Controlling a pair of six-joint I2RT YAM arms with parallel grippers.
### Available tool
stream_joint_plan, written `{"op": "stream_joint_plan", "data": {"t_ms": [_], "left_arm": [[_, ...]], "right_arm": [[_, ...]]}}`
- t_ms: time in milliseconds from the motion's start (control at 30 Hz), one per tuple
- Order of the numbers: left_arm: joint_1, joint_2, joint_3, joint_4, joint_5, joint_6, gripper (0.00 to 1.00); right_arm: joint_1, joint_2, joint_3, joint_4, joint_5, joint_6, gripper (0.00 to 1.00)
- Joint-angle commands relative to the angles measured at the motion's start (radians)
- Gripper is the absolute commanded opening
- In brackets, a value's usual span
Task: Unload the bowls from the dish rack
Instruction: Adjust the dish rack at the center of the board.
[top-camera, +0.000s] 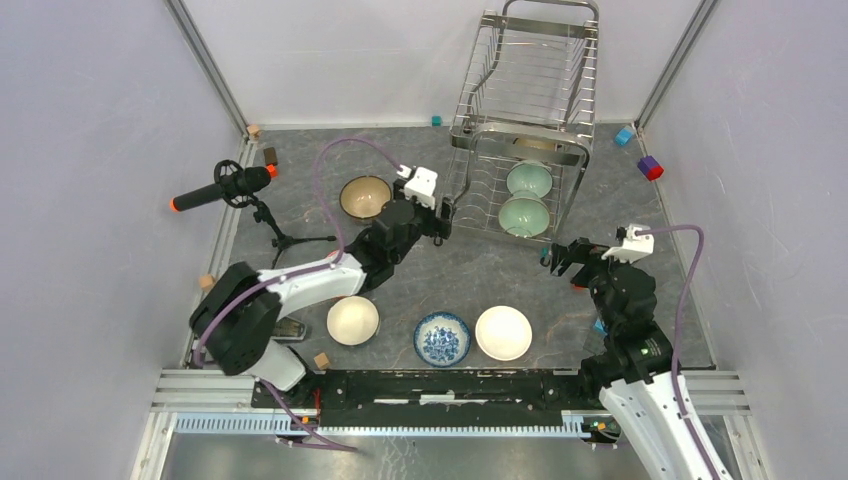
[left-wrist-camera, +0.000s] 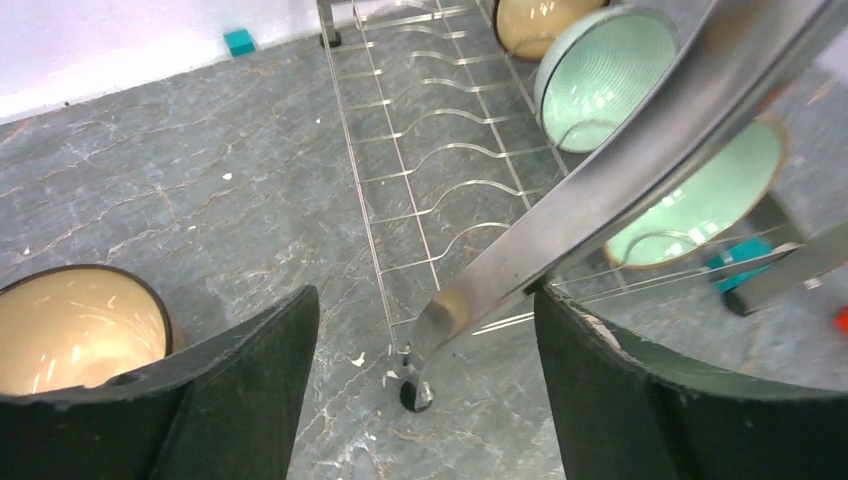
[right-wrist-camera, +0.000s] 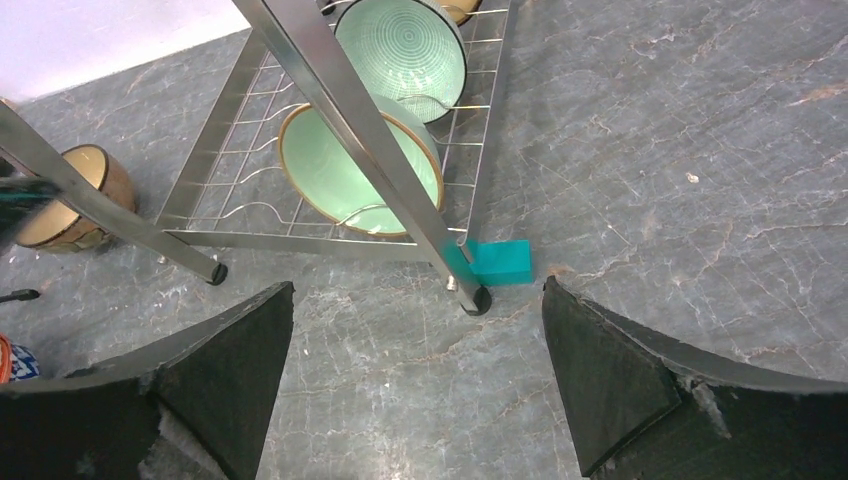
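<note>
Left gripper (left-wrist-camera: 425, 300): jaws spread wide, nothing held. A slanted leg tube of the dish rack (left-wrist-camera: 590, 190) runs through the gap between its two dark fingers (left-wrist-camera: 250, 390), and the tube's foot stands on the table (left-wrist-camera: 150, 180) about midway between the fingertips; no contact with either finger is visible. Ahead of these jaws, toward the right-hand finger, two bowls stand on edge in the rack's lower tier. The nearer pale green bowl (left-wrist-camera: 700, 200) is partly behind the tube, and the farther pale green bowl (left-wrist-camera: 600, 80) is just beyond it. A third racked bowl (left-wrist-camera: 535, 20), tan inside, is cut off by the frame edge farther ahead. Outside the left-hand finger, the tan bowl (left-wrist-camera: 70, 330) with a dark rim sits upright on the table, apart from the rack.

Right gripper (right-wrist-camera: 418, 290): jaws spread wide, nothing held. Two rack legs come down just ahead of the gap. One foot stands toward the left-hand finger and the other toward the right-hand finger, with a teal block (right-wrist-camera: 495, 262) just beside the latter. The two pale green bowls stand directly ahead of these jaws, behind the leg tubes, and lean on the wire tines.

Behind both pairs of jaws, on the arm-base side of the table, three bowls sit upright in a row. These are a white bowl (top-camera: 353, 320), a blue-and-white bowl (top-camera: 442, 338) and a second white bowl (top-camera: 503, 332), all well apart from the rack.
</note>
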Motion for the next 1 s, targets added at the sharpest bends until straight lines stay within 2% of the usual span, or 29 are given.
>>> {"op": "stream_joint_plan", "data": {"t_ms": [0,67,200,300,433,733,967], "left_arm": [[-0.019,-0.197,-0.039,-0.023,-0.039,-0.118,0.89],[-0.055,-0.275,-0.078,-0.028,-0.049,-0.145,0.91],[-0.245,-0.374,-0.183,0.090,-0.128,-0.139,0.92],[-0.374,-0.335,-0.212,0.230,-0.141,-0.120,0.91],[-0.478,-0.195,-0.120,0.323,-0.126,-0.060,0.91],[-0.502,0.140,0.166,0.456,-0.267,0.060,0.90],[-0.500,0.297,0.396,0.427,-0.301,0.095,0.88]], "right_arm": [[0.006,-0.031,0.046,-0.050,-0.010,-0.014,0.98],[0.007,-0.042,0.044,-0.061,-0.004,-0.002,0.98],[0.007,-0.091,-0.016,-0.058,0.064,0.063,0.97],[0.006,-0.117,-0.040,-0.077,0.071,0.074,0.97],[0.007,-0.128,-0.049,-0.127,0.084,0.080,0.97],[0.011,-0.184,-0.155,-0.216,0.187,0.225,0.94],[0.021,-0.203,-0.192,-0.197,0.185,0.244,0.92]]}}
